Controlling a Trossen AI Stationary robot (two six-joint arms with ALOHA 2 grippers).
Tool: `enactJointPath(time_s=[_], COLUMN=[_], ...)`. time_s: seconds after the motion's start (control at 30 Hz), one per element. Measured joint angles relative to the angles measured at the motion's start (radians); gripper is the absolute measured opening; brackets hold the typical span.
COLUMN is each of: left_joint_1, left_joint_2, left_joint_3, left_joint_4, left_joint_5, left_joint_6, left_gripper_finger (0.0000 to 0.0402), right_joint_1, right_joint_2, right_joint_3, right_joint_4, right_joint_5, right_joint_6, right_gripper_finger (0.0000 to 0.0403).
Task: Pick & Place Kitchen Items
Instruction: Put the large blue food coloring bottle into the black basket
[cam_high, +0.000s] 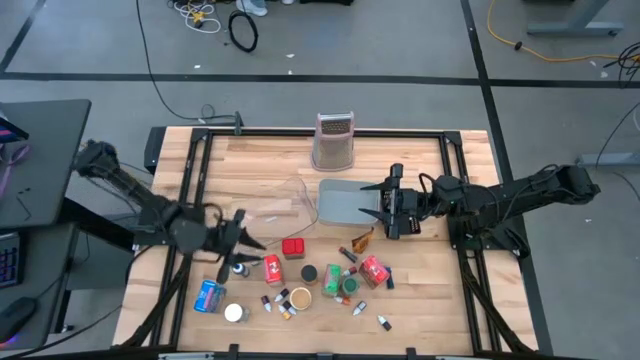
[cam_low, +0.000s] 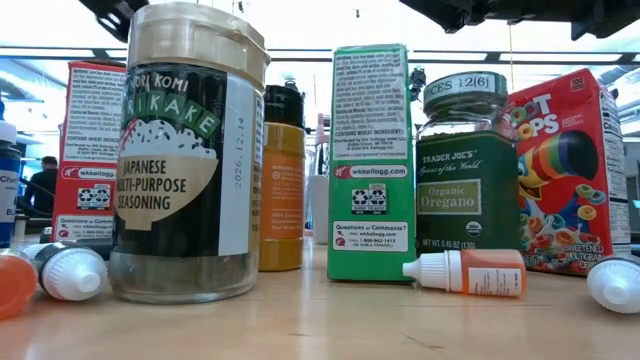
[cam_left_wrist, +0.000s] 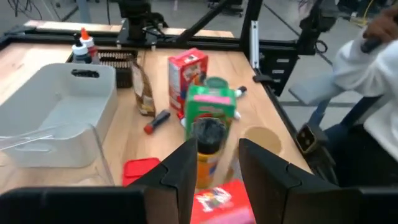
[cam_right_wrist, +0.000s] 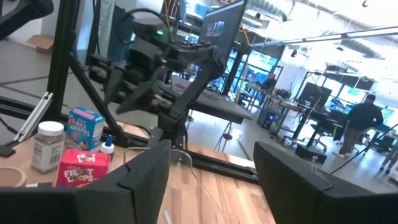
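Wooden table (cam_high: 420, 290), concrete floor (cam_high: 400, 40); left jaws hover part-open above dark-capped bottle (cam_left_wrist: 208, 146); right jaws spread, empty.

Both my arms reach inward over the table.
My left gripper (cam_high: 238, 257) hovers, fingers (cam_left_wrist: 180, 171) set narrowly apart above a bottle; my right gripper (cam_high: 385, 208) is raised, its fingers (cam_right_wrist: 146, 168) spread wide, nothing between them.

Robotics lab: workstation monitors (cam_right_wrist: 219, 28), floor cables (cam_high: 243, 30), framed wooden table (cam_high: 250, 170).
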Motion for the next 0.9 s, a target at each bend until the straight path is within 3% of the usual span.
enactJointPath(time_s=[0.2, 0.3, 0.7, 0.9], left_joint_1=[-0.174, -0.226, -0.277, -0.248], left_joint_2=[0.053, 0.074, 0.143, 0.153], left_joint_3=[0.000, 0.000, 0.000, 0.000], left_joint_4=[-0.075, -0.095, -0.128, -0.194], left_joint_5=[-0.197, -0.239, -0.257, -0.161], left_joint_6=[-0.136, -0.208, -0.473, -0.496], left_gripper_finger=[0.0125, 0.0125, 0.0125, 0.0125], right_joint_1=[0.000, 0.000, 0.000, 0.000], right_joint_2=[0.000, 0.000, 0.000, 0.000], right_joint_3=[0.000, 0.000, 0.000, 0.000], right_joint_4=[-0.008, -0.011, -0.011, -0.010], right_joint_5=[-0.001, -0.001, -0.001, -0.001], right_joint_6=[0.049, 0.066, 0.081, 0.080], right_gripper_finger=[0.0242, 0.0242, 0.0242, 0.0242])
